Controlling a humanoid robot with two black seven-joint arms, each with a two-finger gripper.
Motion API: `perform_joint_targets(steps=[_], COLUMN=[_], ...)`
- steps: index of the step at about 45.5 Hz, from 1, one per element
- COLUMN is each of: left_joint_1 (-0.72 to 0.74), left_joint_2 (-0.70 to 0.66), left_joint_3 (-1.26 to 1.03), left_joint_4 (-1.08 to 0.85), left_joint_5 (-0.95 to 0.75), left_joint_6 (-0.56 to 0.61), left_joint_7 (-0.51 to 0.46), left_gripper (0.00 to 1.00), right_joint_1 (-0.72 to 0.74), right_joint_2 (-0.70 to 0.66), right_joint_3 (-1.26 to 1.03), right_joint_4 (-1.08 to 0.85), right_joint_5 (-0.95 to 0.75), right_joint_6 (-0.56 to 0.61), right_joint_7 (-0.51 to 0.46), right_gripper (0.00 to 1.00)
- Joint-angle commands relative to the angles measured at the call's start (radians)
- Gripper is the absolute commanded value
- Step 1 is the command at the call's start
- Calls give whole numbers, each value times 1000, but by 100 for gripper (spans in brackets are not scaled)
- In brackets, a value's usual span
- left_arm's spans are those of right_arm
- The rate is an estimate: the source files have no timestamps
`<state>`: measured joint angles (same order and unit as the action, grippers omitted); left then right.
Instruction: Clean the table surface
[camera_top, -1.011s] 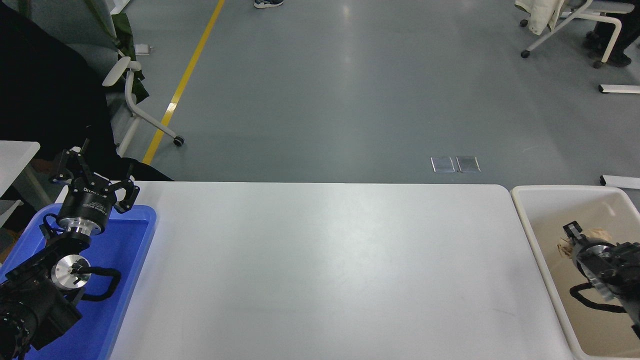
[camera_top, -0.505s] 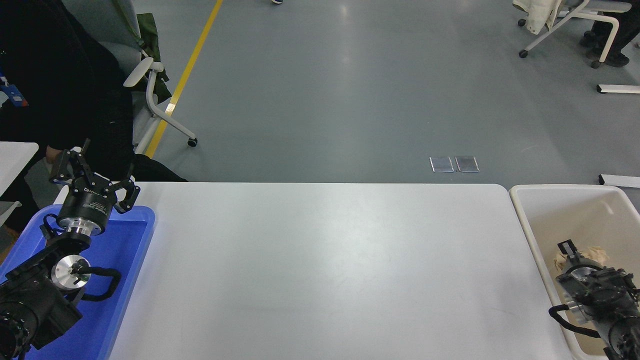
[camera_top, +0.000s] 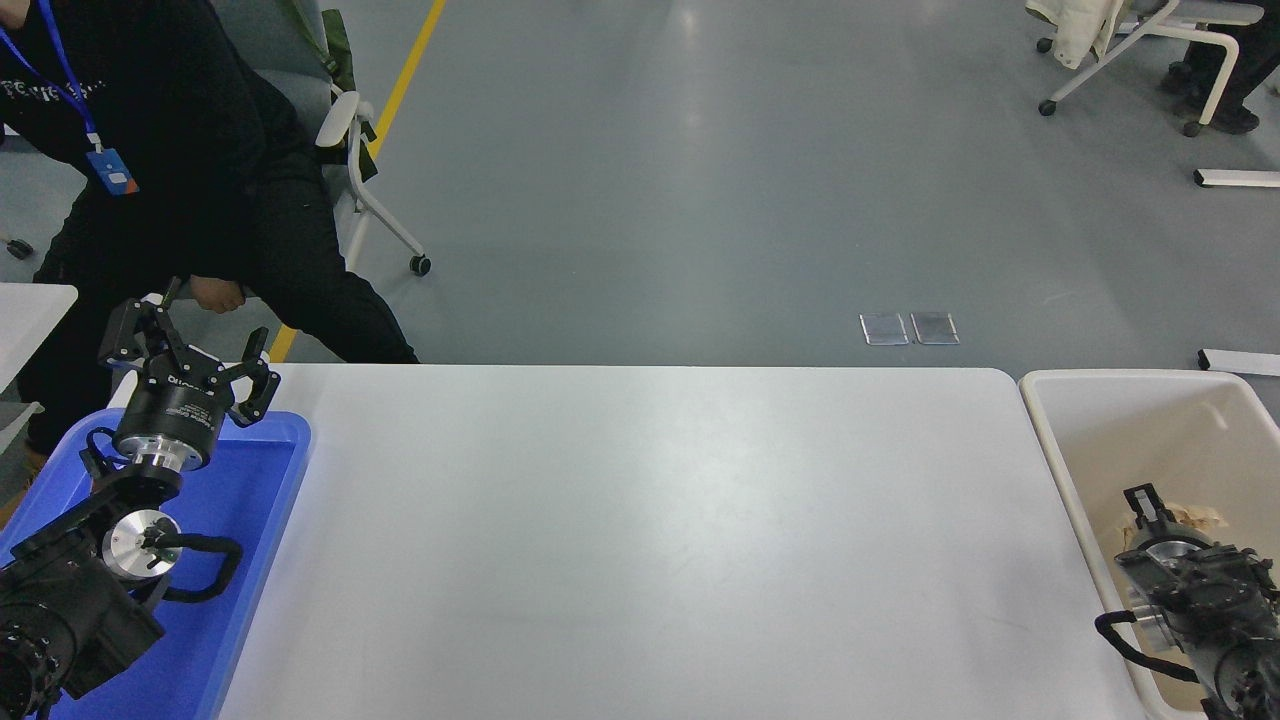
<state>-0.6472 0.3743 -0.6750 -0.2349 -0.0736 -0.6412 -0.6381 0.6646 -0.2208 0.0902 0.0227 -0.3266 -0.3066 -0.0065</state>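
White and matte, the table surface (camera_top: 640, 540) lay between our two grippers. Our left gripper (camera_top: 190, 345) hung over the blue tray (camera_top: 245, 560), fingers spread, holding nothing. Our right gripper (camera_top: 1150, 505) sat inside the beige tub (camera_top: 1060, 470); we couldn't tell its opening.

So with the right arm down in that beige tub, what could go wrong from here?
The right gripper sits low inside the beige plastic tub, against a crumpled tan scrap; lifting out, it might drag the scrap along or catch the rim. A person in black sits close to the parked left gripper.
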Motion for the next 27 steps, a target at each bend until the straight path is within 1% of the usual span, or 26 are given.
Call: perform_joint_targets(steps=[1, 10, 16, 18, 22, 27], left_joint_1=[0, 0, 0, 0, 0, 0], left_joint_2=[0, 0, 0, 0, 0, 0], left_joint_3=[0, 0, 0, 0, 0, 0], left_joint_4=[0, -1, -1, 0, 0, 0], left_joint_5=[0, 0, 0, -2, 0, -2], left_joint_6=[0, 0, 0, 0, 0, 0], left_joint_7=[0, 0, 0, 0, 0, 0], left_gripper=[100, 100, 100, 100, 100, 100], right_joint_1=[6, 23, 39, 41, 43, 41], right_joint_2=[-6, -61, -121, -150, -224, -340], right_joint_3=[0, 2, 3, 3, 14, 129], right_joint_4=[-1, 20, 75, 109, 203, 370], right_joint_5=[23, 26, 26, 26, 26, 26], right_joint_6=[-2, -2, 0, 0, 0, 7], right_joint_7=[0, 2, 16, 43, 132, 220], right_gripper=[100, 100, 100, 100, 100, 100])
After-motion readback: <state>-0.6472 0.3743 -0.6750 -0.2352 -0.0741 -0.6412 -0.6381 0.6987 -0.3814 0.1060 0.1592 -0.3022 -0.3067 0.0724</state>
